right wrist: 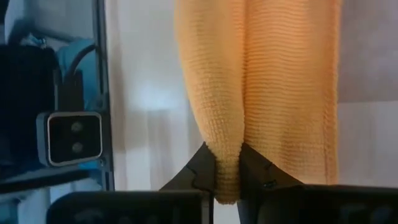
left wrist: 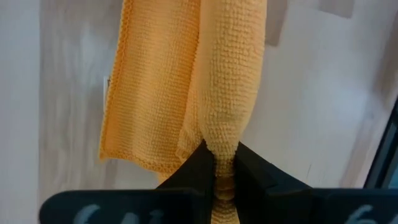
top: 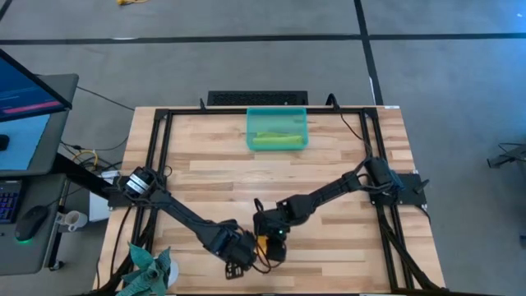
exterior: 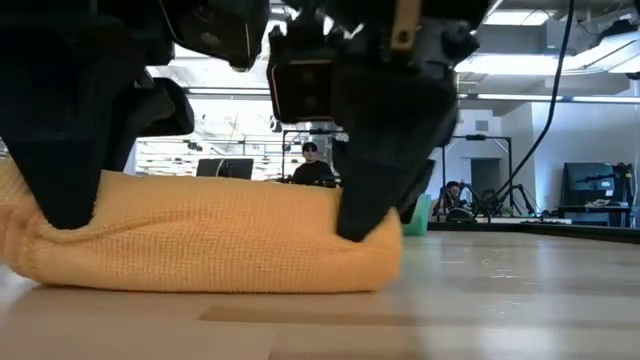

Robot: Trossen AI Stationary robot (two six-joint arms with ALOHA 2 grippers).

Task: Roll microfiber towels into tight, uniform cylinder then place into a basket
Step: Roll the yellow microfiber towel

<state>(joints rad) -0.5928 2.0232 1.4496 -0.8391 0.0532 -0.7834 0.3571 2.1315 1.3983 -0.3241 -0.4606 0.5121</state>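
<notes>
Low view: orange towel (exterior: 210,235) lies on wooden table (exterior: 500,300), workshop behind.

Grey floor (top: 246,57) around my counter (top: 345,156), dark seams crossing it. Monitor (top: 25,103) glowing blue off to left, mouse (top: 33,220) below it. Beyond counter edge: bright ceiling lights (exterior: 520,18), person (exterior: 312,165) seated at screen (exterior: 225,168), dark equipment (exterior: 585,190) along far wall.
</notes>
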